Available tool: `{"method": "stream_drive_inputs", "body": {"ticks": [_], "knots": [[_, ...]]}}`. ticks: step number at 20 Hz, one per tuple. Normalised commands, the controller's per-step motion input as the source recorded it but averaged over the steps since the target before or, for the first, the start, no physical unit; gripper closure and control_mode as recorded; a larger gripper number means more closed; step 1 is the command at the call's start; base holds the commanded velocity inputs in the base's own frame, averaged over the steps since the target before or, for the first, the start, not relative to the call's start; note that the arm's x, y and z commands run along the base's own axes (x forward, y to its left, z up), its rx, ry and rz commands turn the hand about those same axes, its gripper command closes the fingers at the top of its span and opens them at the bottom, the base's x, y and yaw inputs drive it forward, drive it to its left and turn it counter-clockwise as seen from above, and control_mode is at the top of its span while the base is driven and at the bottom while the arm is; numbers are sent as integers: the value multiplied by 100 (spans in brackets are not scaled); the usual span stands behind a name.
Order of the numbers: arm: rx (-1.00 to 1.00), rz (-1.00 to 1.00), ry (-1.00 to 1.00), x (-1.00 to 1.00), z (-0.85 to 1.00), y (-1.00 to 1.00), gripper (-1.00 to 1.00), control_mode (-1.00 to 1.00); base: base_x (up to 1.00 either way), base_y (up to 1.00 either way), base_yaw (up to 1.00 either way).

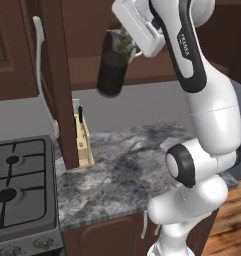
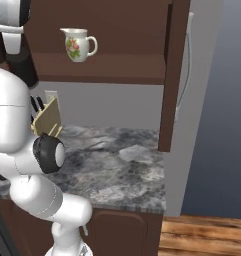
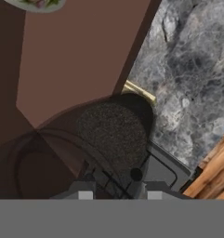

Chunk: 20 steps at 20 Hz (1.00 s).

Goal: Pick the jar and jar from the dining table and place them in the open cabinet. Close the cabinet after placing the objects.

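in the upper middle of the left base view the tall dark jar point(image 1: 112, 75) hangs upright just below the gripper point(image 1: 123, 44), beside the cabinet shelf point(image 1: 157, 70); whether the jaws pinch it, i cannot tell.

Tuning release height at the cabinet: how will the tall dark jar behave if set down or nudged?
The jar looks rigid, a plain cylinder, so it probably won't deform. Tall for its width, it may tip near the shelf edge. On its side it would likely roll.
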Motion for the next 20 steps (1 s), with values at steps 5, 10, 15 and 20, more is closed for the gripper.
{"method": "stream_drive_inputs", "body": {"ticks": [5, 10, 15, 20], "knots": [[5, 0, -5, 21, 15, 12, 100, -100, 0, 0, 0], [5, 0, -1, 20, 15, 13, 100, -100, 0, 0, 0], [4, 0, -3, 16, 20, 14, 100, -100, 0, 0, 0], [1, 0, -3, 14, 25, 13, 100, -100, 0, 0, 0]]}}
